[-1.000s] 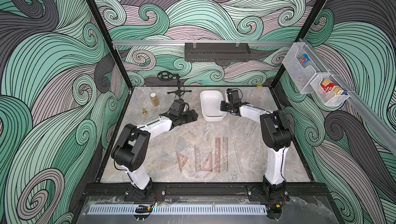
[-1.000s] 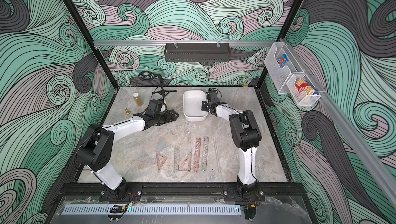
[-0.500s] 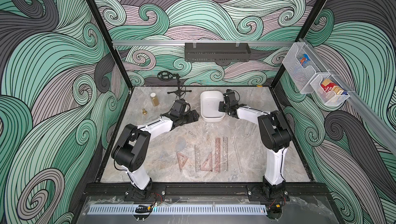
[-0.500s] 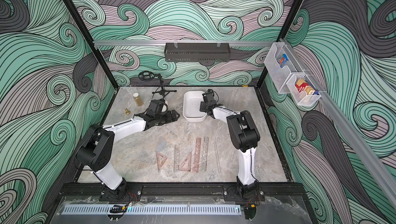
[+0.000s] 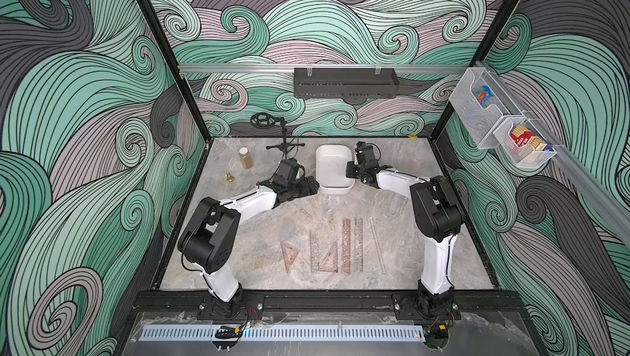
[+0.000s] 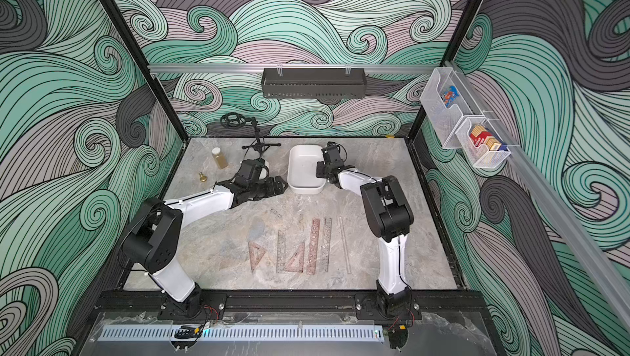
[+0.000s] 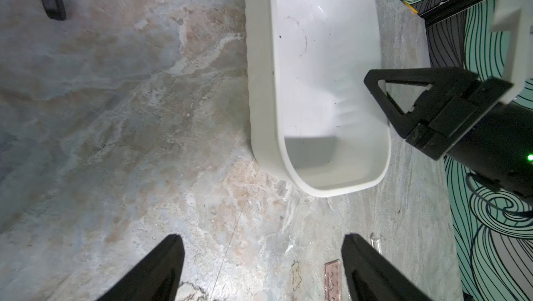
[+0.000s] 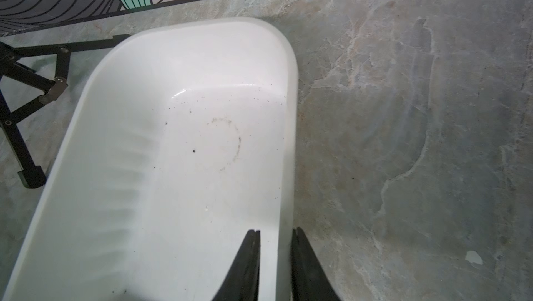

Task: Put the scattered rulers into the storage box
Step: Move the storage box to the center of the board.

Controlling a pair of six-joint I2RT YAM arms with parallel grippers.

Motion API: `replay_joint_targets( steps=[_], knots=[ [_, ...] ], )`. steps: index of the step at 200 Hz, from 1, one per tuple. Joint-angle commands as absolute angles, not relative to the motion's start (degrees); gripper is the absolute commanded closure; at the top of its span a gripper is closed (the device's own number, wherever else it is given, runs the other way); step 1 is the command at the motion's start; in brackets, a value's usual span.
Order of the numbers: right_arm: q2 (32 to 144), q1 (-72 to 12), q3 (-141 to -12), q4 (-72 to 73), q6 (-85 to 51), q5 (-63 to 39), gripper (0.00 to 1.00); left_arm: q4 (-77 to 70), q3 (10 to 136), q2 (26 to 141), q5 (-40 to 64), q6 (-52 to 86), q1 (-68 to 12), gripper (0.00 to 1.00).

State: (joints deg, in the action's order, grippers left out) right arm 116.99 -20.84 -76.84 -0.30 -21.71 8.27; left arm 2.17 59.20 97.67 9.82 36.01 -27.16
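The white storage box (image 5: 335, 190) (image 6: 306, 190) stands empty at the back middle of the table. My right gripper (image 5: 351, 170) (image 6: 318, 169) (image 8: 275, 231) straddles its right wall (image 8: 288, 170), one finger inside and one outside. It is open only a little, with a slim gap at the inner finger. My left gripper (image 5: 312, 185) (image 6: 279, 184) (image 7: 261, 240) hangs wide open over bare table just left of the box (image 7: 261, 83), holding nothing. The rulers lie in a row at the front: set squares (image 5: 289, 255) (image 5: 329, 259), a pinkish straight ruler (image 5: 346, 247) (image 6: 313, 245), a clear one (image 5: 376, 248) and a protractor (image 5: 287, 230).
A small amber bottle (image 5: 246, 157), a brass piece (image 5: 230, 177) and a black folding stand (image 5: 284, 139) sit at the back left. A black shelf (image 5: 346, 82) hangs on the back wall. White wire baskets (image 5: 501, 122) hang on the right wall.
My right gripper has shifted slightly left at the box's right wall and its jaws have parted a little. The left arm and the rulers have not moved.
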Motion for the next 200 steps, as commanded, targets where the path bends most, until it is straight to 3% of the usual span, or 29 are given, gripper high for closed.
replay_joint_targets(
  steps=[1, 64, 115, 173, 200],
  knots=[
    [116.17, -21.77, -75.12, 0.44, -20.65, 6.93, 0.78, 4.91, 59.85, 96.42, 6.92, 35.07, -27.47, 0.11],
    [112.7, -23.83, -71.69, 0.44, -19.38, 7.75, 0.85, 4.74, 59.77, 95.97, 7.01, 34.98, -27.42, 0.11],
    [109.73, -24.58, -68.28, 0.44, -20.64, 8.22, 0.84, 4.66, 59.67, 95.87, 6.6, 34.8, -27.42, 0.11],
    [107.0, -25.05, -66.49, 0.08, -23.34, 6.25, 0.71, 5.15, 59.84, 95.4, 6.59, 34.72, -27.47, 0.11],
    [101.03, -24.88, -65.82, -2.62, -23.1, 6.08, 0.6, 7.94, 60.3, 93.97, 6.9, 34.07, -27.42, 0.11]
  ],
)
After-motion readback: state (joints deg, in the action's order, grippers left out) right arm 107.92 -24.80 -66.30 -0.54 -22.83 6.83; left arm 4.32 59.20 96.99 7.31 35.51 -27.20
